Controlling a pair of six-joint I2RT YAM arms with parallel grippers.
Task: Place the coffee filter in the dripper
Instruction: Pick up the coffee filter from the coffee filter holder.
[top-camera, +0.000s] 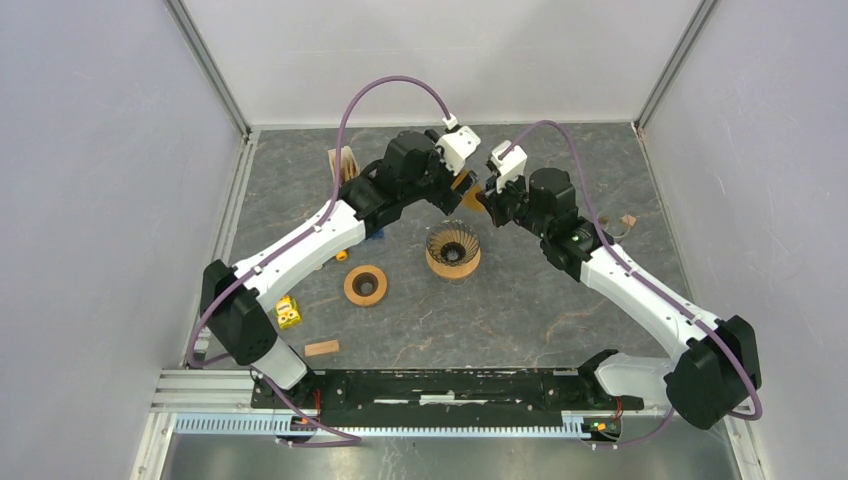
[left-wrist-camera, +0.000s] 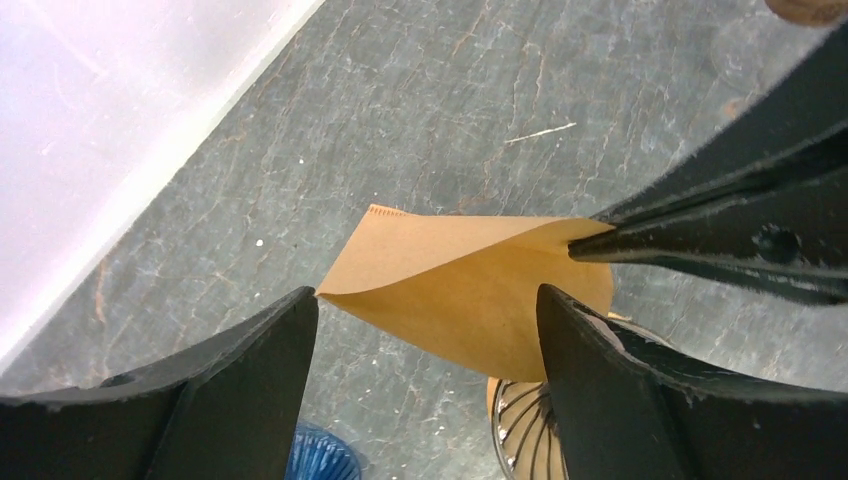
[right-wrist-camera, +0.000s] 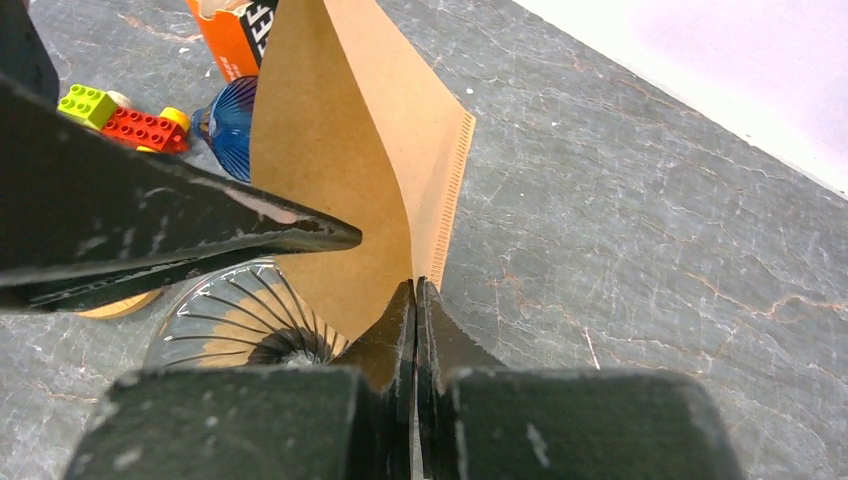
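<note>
The brown paper coffee filter (left-wrist-camera: 470, 285) hangs in the air, partly spread into a cone. My right gripper (right-wrist-camera: 415, 290) is shut on its seam edge. The filter (right-wrist-camera: 340, 150) rises in front of those jaws. My left gripper (left-wrist-camera: 428, 310) is open, one finger at the filter's folded corner and the other across its far side. Just below stands the dripper (left-wrist-camera: 525, 430), a clear ribbed cone. From above, the dripper (top-camera: 453, 250) sits mid-table. Both grippers meet behind it around the filter (top-camera: 474, 200).
A wooden ring (top-camera: 366, 285) lies left of the dripper. A filter stand (top-camera: 343, 163) is at the back left. A yellow block (top-camera: 288, 313) and a wooden block (top-camera: 322, 348) lie near the left arm's base. A blue ribbed object (right-wrist-camera: 228, 125), toy bricks (right-wrist-camera: 140, 128) and an orange box (right-wrist-camera: 235, 35) sit behind the filter.
</note>
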